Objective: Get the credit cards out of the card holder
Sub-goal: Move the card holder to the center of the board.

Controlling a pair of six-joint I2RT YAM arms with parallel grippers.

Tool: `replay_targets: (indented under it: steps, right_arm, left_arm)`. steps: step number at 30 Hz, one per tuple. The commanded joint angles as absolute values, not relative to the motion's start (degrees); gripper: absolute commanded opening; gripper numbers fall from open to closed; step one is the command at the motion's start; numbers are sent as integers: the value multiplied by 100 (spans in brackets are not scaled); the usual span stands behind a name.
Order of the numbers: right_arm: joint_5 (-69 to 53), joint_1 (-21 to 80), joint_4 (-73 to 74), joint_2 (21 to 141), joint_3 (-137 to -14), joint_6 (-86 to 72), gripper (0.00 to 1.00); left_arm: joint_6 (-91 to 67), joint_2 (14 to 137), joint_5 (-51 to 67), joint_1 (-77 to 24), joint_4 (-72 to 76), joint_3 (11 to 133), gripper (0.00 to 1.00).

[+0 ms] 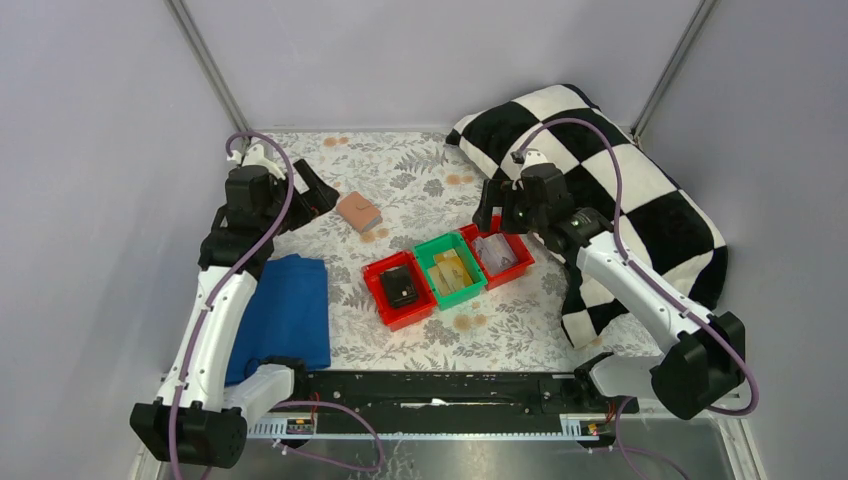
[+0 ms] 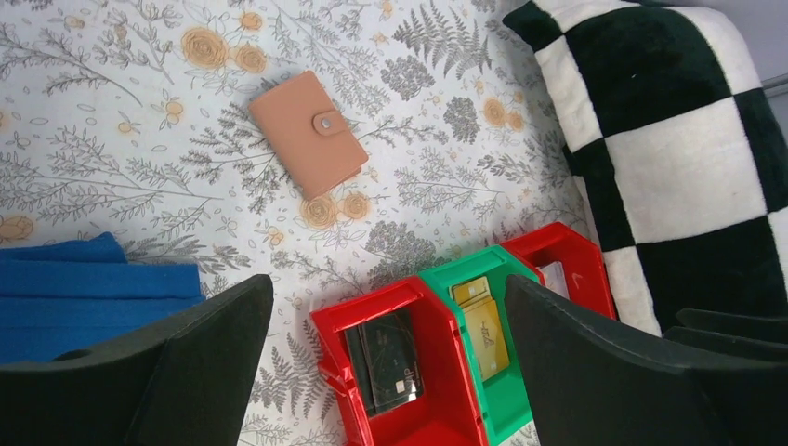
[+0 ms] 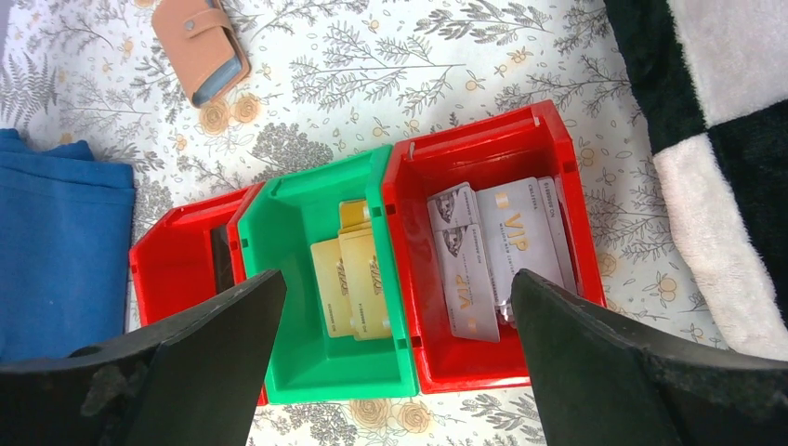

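The salmon-pink card holder [image 1: 358, 211] lies folded and snapped shut on the floral cloth, behind the bins. It also shows in the left wrist view [image 2: 307, 135] and the right wrist view [image 3: 200, 48]. A grey-blue edge of the credit cards [image 3: 221, 79] shows at its open side; the rest of them is hidden. My left gripper [image 1: 316, 192] is open and empty, above the cloth left of the holder. My right gripper [image 1: 490, 215] is open and empty above the bins, right of the holder. Both jaws stand wide apart in the left wrist view [image 2: 387, 288] and the right wrist view [image 3: 398, 279].
Three small bins stand in a row. A red bin [image 1: 372, 280] holds black cards, a green bin [image 1: 440, 243] gold cards, and a red bin [image 1: 515, 272] silver-white cards. A folded blue cloth [image 1: 285, 310] lies at the left. A black-and-white checked pillow [image 1: 620, 190] lies at the right.
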State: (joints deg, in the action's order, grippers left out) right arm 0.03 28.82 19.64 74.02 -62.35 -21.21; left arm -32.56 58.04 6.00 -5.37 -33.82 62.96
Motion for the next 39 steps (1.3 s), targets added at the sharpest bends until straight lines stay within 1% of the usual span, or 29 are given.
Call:
replay_targets:
  steps: [1,17,24,29,33,39]
  right_arm:
    - [-85,2918,1671,7156,-6198,-2052,100]
    - [-32,2918,1643,7065,-6076,-2014,100]
    - [-31,2911,1659,7109,-6116,-2050,100]
    - [-62,2915,1593,7103,-6098,-2071,100]
    - [-165,2918,1519,7230,-6155,-2145,100]
    - [-263,2912,1540,7264,-6422,-2304,100]
  left_arm:
    - [-3191,5520,685,-527,-2857,6245,99]
    - [-3148,5614,942,-527,-2776,6126,99]
    - [-3051,6044,771,-570,-3265,6122,99]
    - [-3174,6703,-347,-995,-3910,6336,99]
    - [-3407,7313,-1041,-1399,-3440,6358,99]
    - [-3604,8991,-1227,-1460,-3502,7454,99]
